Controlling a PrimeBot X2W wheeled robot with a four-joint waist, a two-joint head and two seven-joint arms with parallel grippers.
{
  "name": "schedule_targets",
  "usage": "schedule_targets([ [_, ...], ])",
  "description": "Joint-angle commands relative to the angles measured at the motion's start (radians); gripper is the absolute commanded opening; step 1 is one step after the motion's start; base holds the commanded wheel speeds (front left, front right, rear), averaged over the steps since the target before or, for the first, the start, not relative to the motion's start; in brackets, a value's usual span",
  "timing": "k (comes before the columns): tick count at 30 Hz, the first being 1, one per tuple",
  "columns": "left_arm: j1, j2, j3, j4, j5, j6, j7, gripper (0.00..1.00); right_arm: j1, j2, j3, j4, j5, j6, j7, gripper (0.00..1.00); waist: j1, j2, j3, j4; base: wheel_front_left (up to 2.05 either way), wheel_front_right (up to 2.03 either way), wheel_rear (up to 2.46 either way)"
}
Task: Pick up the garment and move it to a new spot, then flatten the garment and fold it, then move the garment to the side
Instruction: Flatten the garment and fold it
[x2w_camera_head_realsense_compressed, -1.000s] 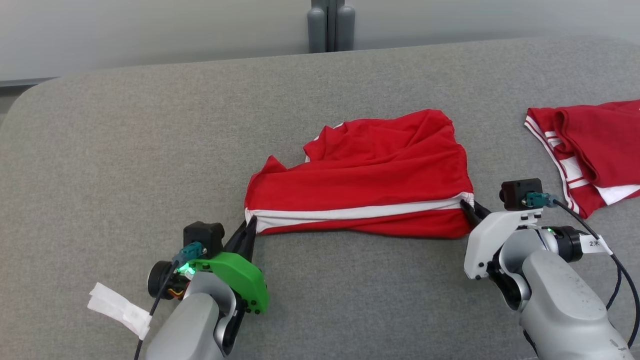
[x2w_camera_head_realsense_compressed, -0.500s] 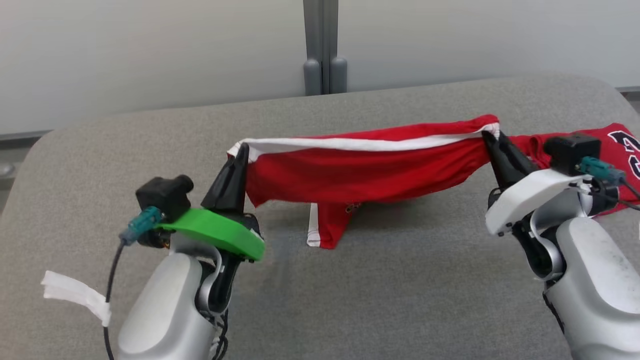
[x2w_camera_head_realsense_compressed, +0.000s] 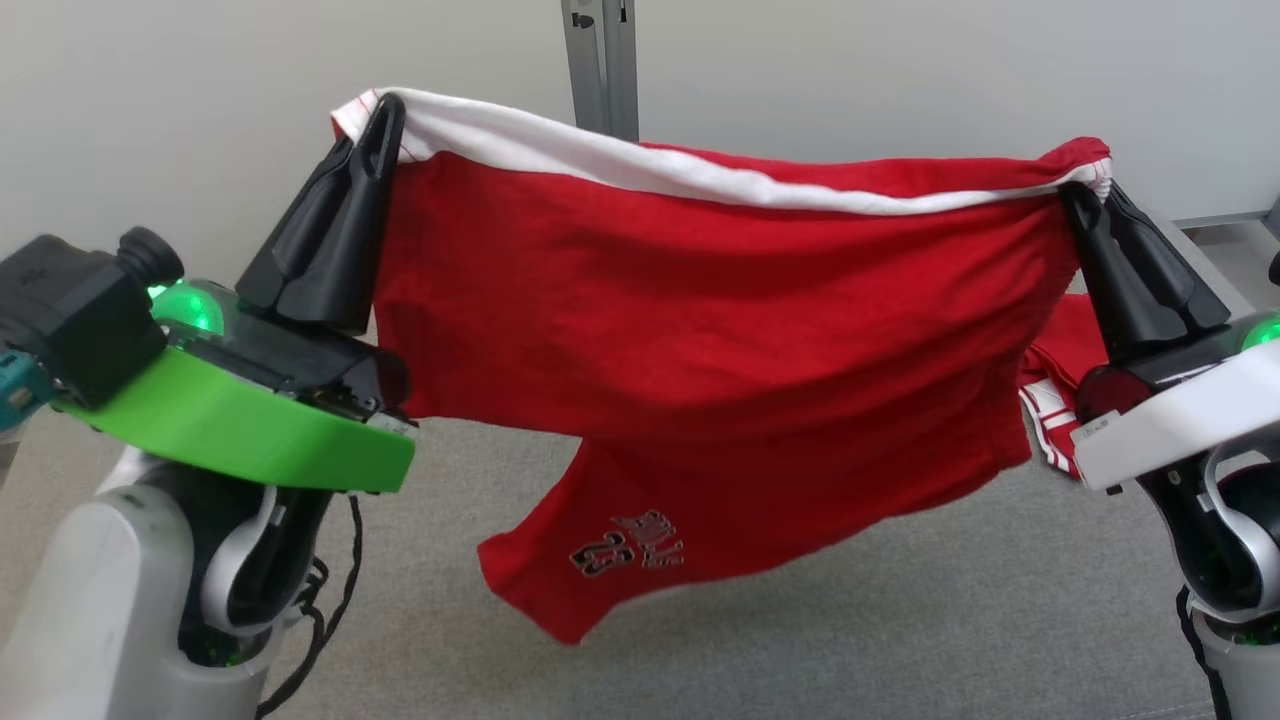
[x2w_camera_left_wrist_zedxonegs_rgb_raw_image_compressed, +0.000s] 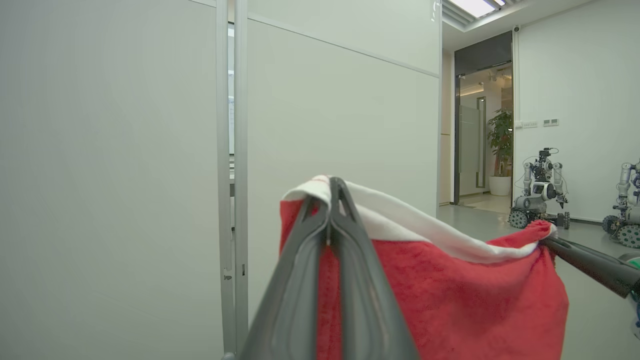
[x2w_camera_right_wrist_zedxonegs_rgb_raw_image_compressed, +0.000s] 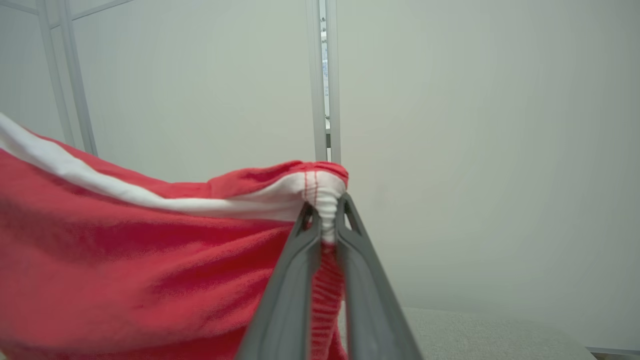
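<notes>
The red garment (x2w_camera_head_realsense_compressed: 700, 330) hangs in the air above the grey desk (x2w_camera_head_realsense_compressed: 900, 620), stretched between the two grippers like a cloth on a line. The left gripper (x2w_camera_head_realsense_compressed: 385, 125) holds its upper left corner and its jaws are pressed together on the white band (x2w_camera_head_realsense_compressed: 700, 175) that runs along the top edge. In the left wrist view the two dark fingers meet at the tips, with white and red cloth caught between them. The right gripper (x2w_camera_head_realsense_compressed: 1080, 200) holds the opposite upper corner. In the right wrist view its jaws pinch a small bunch of the white hem, and the red fabric falls away to the left of that view. The top edge sags a little in the middle between the two grips. The left corner appears higher in the head view than the right one. Below, the cloth hangs in soft folds, and one flap reaches lower than the rest, toward the desk, and carries a dark print (x2w_camera_head_realsense_compressed: 625, 545) with letters and a number. Whether this flap touches the desk, I cannot tell. A second red garment (x2w_camera_head_realsense_compressed: 1060, 370) with white stripes lies on the desk behind the right gripper, partly hidden. A grey partition post (x2w_camera_head_realsense_compressed: 600, 60) stands behind the desk against the pale wall. Far in the left wrist view, some wheeled robots (x2w_camera_left_wrist_zedxonegs_rgb_raw_image_compressed: 540, 190) and a plant (x2w_camera_left_wrist_zedxonegs_rgb_raw_image_compressed: 500, 145) stand in the room.
</notes>
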Motion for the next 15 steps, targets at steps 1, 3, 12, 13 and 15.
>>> schedule_targets([
  [1,-0.016,0.024,0.012,-0.015,0.005,0.011,0.024,0.00,0.022,0.009,0.003,-0.026,0.001,-0.001,0.026,0.00,0.0000,0.0000,0.005,-0.003,0.00,0.00,0.00],
  [3,-0.023,0.037,0.014,-0.025,0.011,0.020,0.049,0.00,0.033,0.013,0.010,-0.049,-0.001,-0.001,0.052,0.00,0.0000,0.0000,0.015,-0.005,0.00,0.00,0.00],
  [12,-0.133,0.047,-0.002,0.133,0.020,-0.010,0.070,0.00,-0.076,0.079,0.118,0.102,0.020,0.000,0.032,0.00,0.0000,0.0000,0.168,-0.002,0.00,0.00,0.00],
  [13,-0.162,0.050,-0.003,0.164,0.024,-0.019,0.068,0.00,-0.112,0.080,0.126,0.136,0.014,0.000,0.019,0.00,0.0000,0.0000,0.191,-0.003,0.00,0.00,0.00],
  [15,-0.254,0.050,0.001,0.246,0.039,-0.038,0.054,0.00,-0.221,0.076,0.151,0.225,-0.023,0.000,-0.023,0.00,0.0000,0.0000,0.239,-0.003,0.00,0.00,0.00],
])
